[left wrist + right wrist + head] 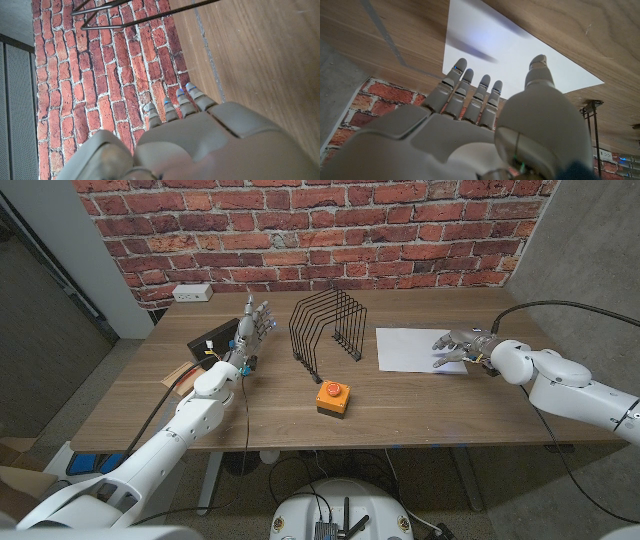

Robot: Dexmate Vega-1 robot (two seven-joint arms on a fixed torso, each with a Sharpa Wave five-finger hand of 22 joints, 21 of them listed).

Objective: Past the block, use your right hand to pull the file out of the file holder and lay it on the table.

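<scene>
A: Start at the left. What is the left hand point(256, 319) doing?

B: It is held level above the table's point(200, 420) left part, fingers towards the wall and slightly apart, grasping nothing. I judge it is parked out of the way, since the job belongs to the other arm. Just beside it lies a black box point(213, 340) with wires, and a white power strip point(192, 293) sits at the back edge by the brick wall point(300, 230).

A: And the middle?

B: The black wire file holder point(328, 327) stands with its slots bare — no sheet in it that I can see. Nearer the robot sits the block point(333, 397), an orange box with a red button on top, well apart from both hands.

A: So where is the file?

B: The file point(412, 348), a white sheet, lies flat on the table just right of the holder. The right hand point(458, 347) is over its right edge with fingers spread, released rather than pinching. By my reading the laying down is done.

A: Anything unclear?

B: Whether the fingertips point(461, 65) actually touch the paper — the right wrist view shows them above it with a blurred shadow, nothing sure. The file's right edge is hidden under that hand.
</scene>
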